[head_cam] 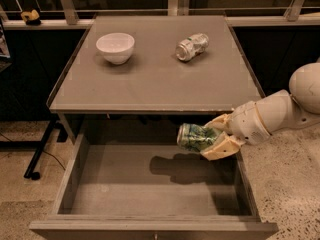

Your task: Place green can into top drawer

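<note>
The green can [194, 137], mottled green and white with a silver end, lies on its side in my gripper [214, 138]. The gripper is shut on it and holds it in the air over the right rear part of the open top drawer [150, 184], just below the tabletop's front edge. The can's shadow falls on the drawer's flat bottom. My white arm [280, 111] reaches in from the right.
A white bowl [115, 47] and a paler silver-white can [192, 46] lying on its side rest on the grey tabletop [150, 79]. A railing runs behind the table. A dark stand leg [40, 149] is on the floor at left.
</note>
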Action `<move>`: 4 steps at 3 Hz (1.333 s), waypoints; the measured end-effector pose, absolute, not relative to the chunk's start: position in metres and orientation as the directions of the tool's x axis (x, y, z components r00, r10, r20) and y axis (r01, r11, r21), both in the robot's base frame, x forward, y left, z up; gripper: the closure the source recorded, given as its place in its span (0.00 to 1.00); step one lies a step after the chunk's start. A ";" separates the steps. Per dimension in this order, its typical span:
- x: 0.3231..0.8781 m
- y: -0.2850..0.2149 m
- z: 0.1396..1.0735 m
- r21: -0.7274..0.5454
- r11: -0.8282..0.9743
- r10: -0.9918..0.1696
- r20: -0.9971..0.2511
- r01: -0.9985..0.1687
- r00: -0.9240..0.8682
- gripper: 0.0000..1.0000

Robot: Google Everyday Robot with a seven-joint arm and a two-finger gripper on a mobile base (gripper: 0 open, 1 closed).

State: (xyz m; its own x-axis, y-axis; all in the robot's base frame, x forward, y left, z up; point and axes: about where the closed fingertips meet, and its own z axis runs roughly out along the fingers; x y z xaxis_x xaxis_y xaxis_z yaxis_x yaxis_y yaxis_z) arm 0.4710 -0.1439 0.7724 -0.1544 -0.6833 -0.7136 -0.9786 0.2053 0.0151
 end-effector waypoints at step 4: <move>0.474 -0.165 0.686 0.116 0.339 -0.631 -0.708 -0.933 -0.317 1.00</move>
